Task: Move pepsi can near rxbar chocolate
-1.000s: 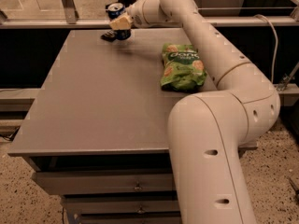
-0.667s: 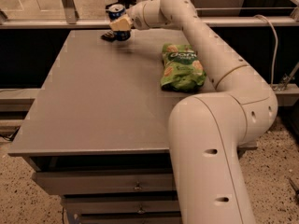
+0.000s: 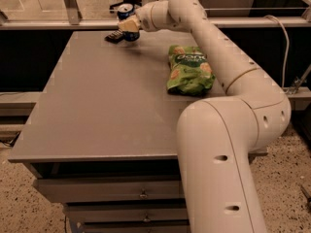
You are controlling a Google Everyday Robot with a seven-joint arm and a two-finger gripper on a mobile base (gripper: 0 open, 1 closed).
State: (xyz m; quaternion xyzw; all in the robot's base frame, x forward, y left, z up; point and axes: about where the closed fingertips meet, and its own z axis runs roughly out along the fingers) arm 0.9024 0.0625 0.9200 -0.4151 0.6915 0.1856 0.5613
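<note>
My pincer (image 3: 129,26) sits at the far end of the bench (image 3: 97,110), close to its back edge and a little left of the middle. It is opening around the pepsi can (image 3: 125,9). A pale finger pad covers the can's middle, so only the silver top and a band of blue show above the pad and a strip of blue below it. The can stands upright between my open fingers. I cannot tell whether its base rests on the bench or hangs just over it.

The rxbar chocolate (image 3: 115,36) lies flat on the bench just beside the can, on its left as the camera sees it. The dark wrapper is close against the can's lower part, and I cannot tell whether the two touch.

My arm (image 3: 214,47) reaches across the right side of the bench from the near corner. Beneath it, well apart from the can and the bar, lies a green snack bag (image 3: 189,69), flat with its printed face up. Drawers (image 3: 112,191) sit under the front edge of the bench.
</note>
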